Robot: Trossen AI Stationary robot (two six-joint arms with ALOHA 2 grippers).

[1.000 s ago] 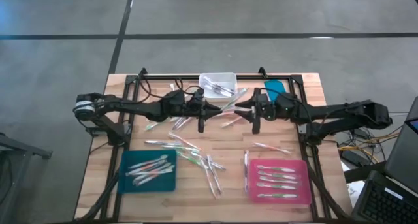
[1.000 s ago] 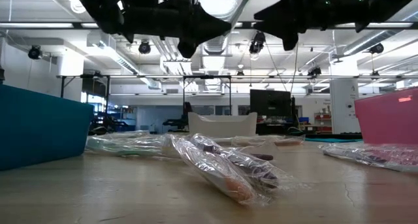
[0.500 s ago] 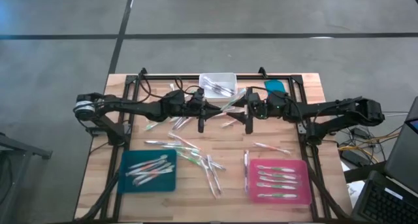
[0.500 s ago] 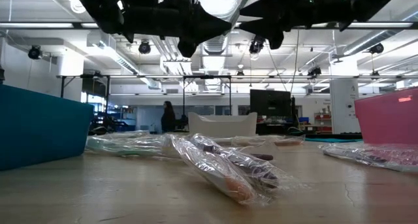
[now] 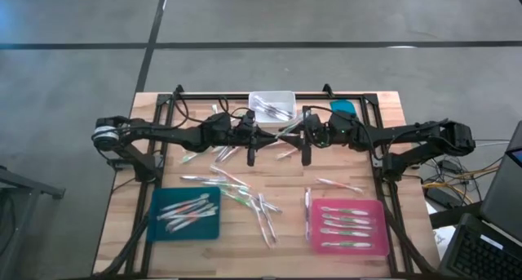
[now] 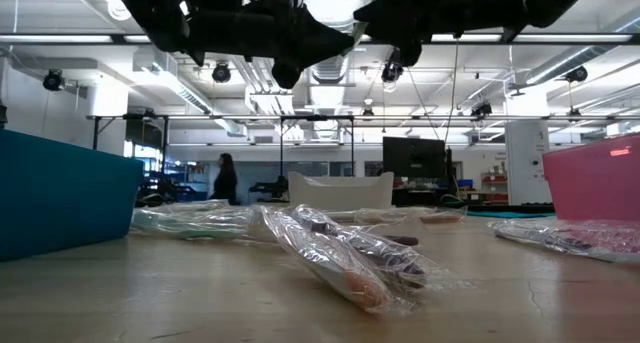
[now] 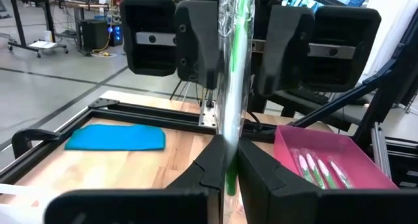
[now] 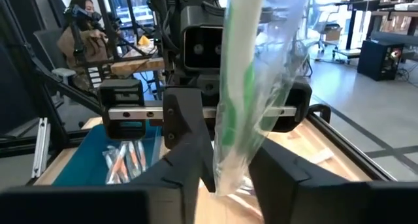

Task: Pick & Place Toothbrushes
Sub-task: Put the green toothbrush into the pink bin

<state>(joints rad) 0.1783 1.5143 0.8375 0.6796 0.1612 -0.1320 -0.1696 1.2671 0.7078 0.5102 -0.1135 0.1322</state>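
Observation:
High over the table's middle a wrapped toothbrush [image 5: 289, 128] with green accents [image 7: 236, 67] stands slanted between my two grippers. My left gripper [image 7: 228, 155] reaches in level from the table's left and is shut on it. My right gripper [image 8: 232, 168] comes in level from the right, its fingers still partly open around the clear wrapper [image 8: 251, 87] and closing. In the low view the toothbrush [image 6: 362, 21] shows as a pale stick between both dark grippers. My left gripper pinches the toothbrush's lower end [image 7: 228, 175] between its two fingers, coming level from the table's left. The toothbrush rises slanted above the fingers, clear of the table. My right gripper has its two fingers [image 8: 196, 152] on either side of the wrapper [image 8: 228, 172], above the left gripper's hold, coming level from the table's right. The fingers lie across the toothbrush.
Below lie several loose wrapped toothbrushes [image 5: 236, 186]. A teal tray [image 5: 163, 223] at the near left and a pink tray [image 5: 377, 231] at the near right hold more. A white bin [image 5: 272, 104] and a teal pad [image 5: 342, 108] sit at the far edge. A person [image 8: 78, 21] sits beyond.
My right gripper has moved toward the table's left, up to the toothbrush that the left gripper holds, and its fingers now stand around it. A person in the room behind has walked leftward.

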